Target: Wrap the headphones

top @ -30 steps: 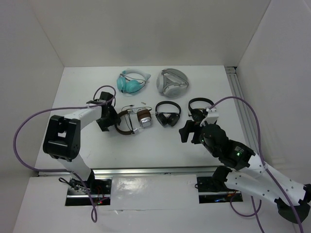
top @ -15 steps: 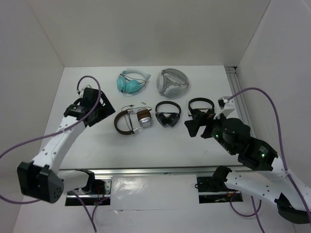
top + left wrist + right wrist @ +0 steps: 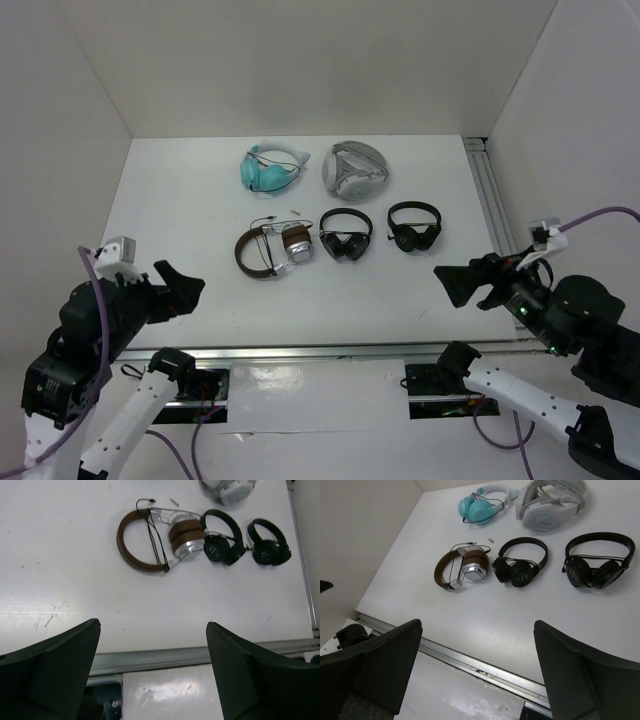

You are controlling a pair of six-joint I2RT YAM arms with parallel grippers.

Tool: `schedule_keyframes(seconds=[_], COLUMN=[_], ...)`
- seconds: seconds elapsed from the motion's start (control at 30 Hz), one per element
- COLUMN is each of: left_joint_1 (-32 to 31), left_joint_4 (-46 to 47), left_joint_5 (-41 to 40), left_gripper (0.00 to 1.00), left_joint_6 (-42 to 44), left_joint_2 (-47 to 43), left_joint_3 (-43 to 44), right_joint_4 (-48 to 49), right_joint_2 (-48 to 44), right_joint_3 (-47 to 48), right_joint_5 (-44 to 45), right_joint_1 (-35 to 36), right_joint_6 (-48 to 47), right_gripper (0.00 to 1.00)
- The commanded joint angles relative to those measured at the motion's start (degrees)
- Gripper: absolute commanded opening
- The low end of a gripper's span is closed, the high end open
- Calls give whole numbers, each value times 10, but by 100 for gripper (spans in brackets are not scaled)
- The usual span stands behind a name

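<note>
The headphones (image 3: pixel 298 246) lie flat on the white table left of centre, with a brown headband, silver earcups with brown pads, and a thin black cable laid across the band. They also show in the left wrist view (image 3: pixel 185 535) and in the right wrist view (image 3: pixel 472 572). My left gripper (image 3: pixel 178 292) is open and empty, raised near the table's near-left edge, well short of them; its jaws (image 3: pixel 152 645) stand wide apart. My right gripper (image 3: pixel 460 282) is open and empty, raised near the near-right edge (image 3: pixel 477 635).
A teal pair (image 3: pixel 270 168) and a white-grey pair (image 3: pixel 355 170) lie at the back. Two small black pairs (image 3: pixel 346 233) (image 3: pixel 414 225) lie right of the brown pair. A small loose bit (image 3: pixel 297 209) lies behind it. A metal rail (image 3: pixel 320 352) runs along the near edge.
Both arms have pulled back from the table's middle toward the near edge. The left gripper left the brown headband's side; the right gripper left the black pair. The headphones have not moved.
</note>
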Motion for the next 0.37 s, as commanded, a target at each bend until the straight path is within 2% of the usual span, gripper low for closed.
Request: schedule_keyframes(seconds=[0.0,0.17,0.33], left_joint_1=[-5,0,-10], left_joint_4=[-81,-103,-115], left_joint_5=[29,33,35], left_gripper=[100,100,100], left_joint_6=[6,5,5], left_joint_2=[-19,-92,-108], left_joint_3=[19,26,26], right_joint_4=[-68,-87,-92], right_joint_2=[-25,-51,-57], right_joint_3=[38,14,-6], right_joint_5=[-2,-1,4], right_joint_1=[-13,-18,-18], right_joint_6=[-12,-12,-1], right_gripper=[100,100,100])
